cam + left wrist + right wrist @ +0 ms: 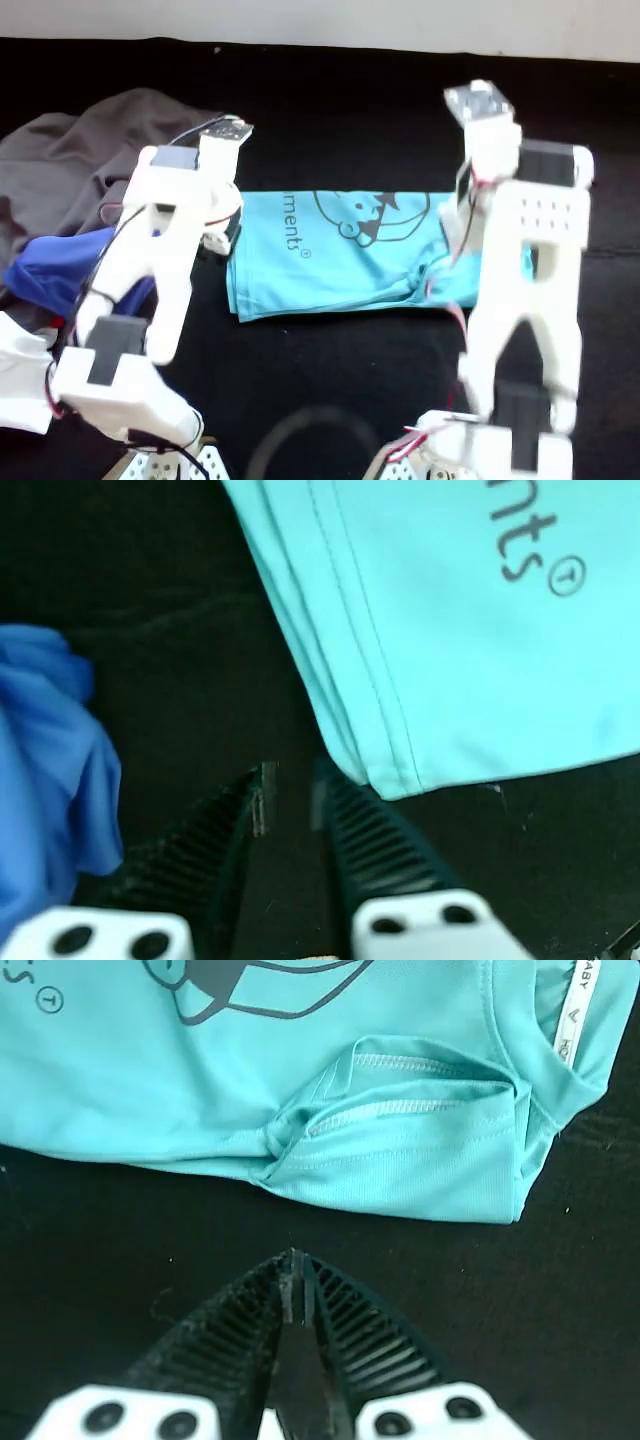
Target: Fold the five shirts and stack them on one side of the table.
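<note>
Close under the left wrist camera, the left gripper (293, 790) hangs over the bare black table (330, 100). Its jaws are parted by a narrow gap and hold nothing. Just beyond its tips lies a corner of the turquoise shirt (450, 630), and a crumpled blue shirt (45, 770) sits off to one side of it. The right gripper (295, 1270) also hangs over dark tabletop, its jaws pressed together with nothing between them, a little short of the turquoise shirt's (300, 1080) edge, where a sleeve is bunched into folds.

From above, the two white arms rise from the near edge of the table. The left arm (150, 260) stands at the shirt's one end and the right arm (530, 270) at the other. Between them the turquoise shirt (340, 260) lies flat at mid-table as a folded rectangle, print facing up. Beside the left arm a white cloth (20, 370) lies nearest, then the blue shirt (50, 265), and farther back a rumpled grey shirt (70, 150).
</note>
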`<act>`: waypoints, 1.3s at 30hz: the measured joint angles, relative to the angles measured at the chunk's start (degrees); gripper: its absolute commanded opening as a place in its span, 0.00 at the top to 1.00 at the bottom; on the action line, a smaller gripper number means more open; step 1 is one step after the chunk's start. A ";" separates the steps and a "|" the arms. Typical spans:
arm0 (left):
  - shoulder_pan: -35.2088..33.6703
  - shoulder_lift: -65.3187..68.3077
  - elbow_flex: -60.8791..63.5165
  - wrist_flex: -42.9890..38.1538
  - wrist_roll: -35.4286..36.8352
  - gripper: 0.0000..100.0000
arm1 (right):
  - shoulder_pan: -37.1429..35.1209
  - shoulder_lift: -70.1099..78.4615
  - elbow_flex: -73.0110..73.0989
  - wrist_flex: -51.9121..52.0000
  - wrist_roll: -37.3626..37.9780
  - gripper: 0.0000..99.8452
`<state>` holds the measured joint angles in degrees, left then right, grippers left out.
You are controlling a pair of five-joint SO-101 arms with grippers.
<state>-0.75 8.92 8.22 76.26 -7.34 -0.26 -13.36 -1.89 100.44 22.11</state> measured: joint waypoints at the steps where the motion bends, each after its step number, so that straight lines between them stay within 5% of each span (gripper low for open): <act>1: 0.00 2.29 -1.49 0.00 1.23 0.76 | 0.09 -3.52 3.69 0.00 0.00 0.99; 15: -1.41 25.76 -17.93 0.79 9.23 0.77 | 0.26 -29.98 27.08 0.00 0.00 0.99; 19: -1.41 27.16 -18.37 0.97 9.23 0.98 | 0.26 -30.59 28.48 0.00 0.00 0.99; 24: -0.53 27.87 -19.08 1.85 9.49 0.99 | 1.41 -30.86 29.10 -0.62 0.00 0.99; 30: -1.41 28.22 -21.27 3.43 9.58 0.99 | 12.13 -30.86 37.89 -12.48 0.00 0.99; 39: -6.15 28.75 -38.59 19.25 6.59 0.99 | 27.52 -30.86 64.35 -39.56 0.00 0.99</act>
<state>-6.90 37.67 -30.37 95.52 -0.75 27.25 -44.22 62.46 60.88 22.11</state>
